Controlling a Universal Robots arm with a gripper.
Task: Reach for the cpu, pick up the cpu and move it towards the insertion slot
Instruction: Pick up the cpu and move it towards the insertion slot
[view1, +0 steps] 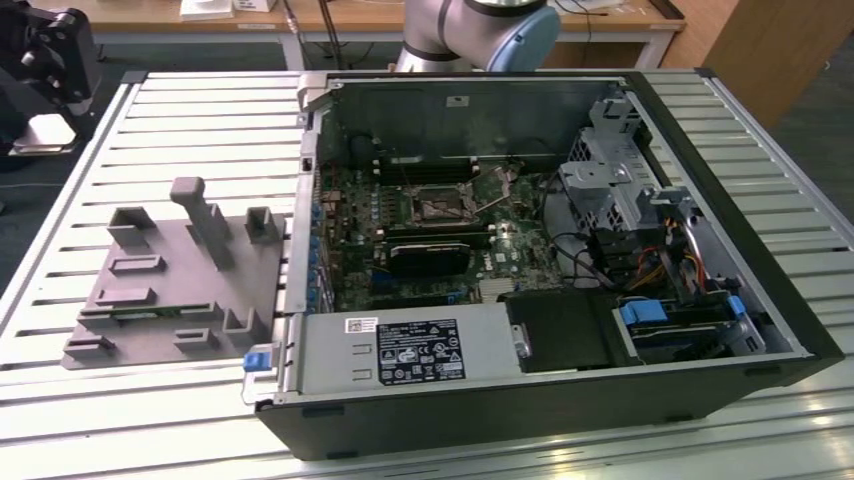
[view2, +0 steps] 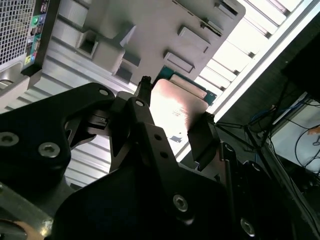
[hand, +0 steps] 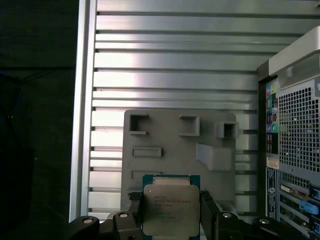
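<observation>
First wrist view: my claw (hand: 170, 219) is clamped on the cpu (hand: 169, 204) (silver top facing the camera), grey fixture plate (hand: 170, 135) beyond it, well apart from the insertion slot (view1: 438, 205).

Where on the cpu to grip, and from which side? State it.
Grip the cpu by two opposite thin edges, coming in square to its flat top. It is a thin square chip, so the faces offer no hold, while parallel edges suit a pinch. The end effector holds it this way, fingers on both sides.
</observation>
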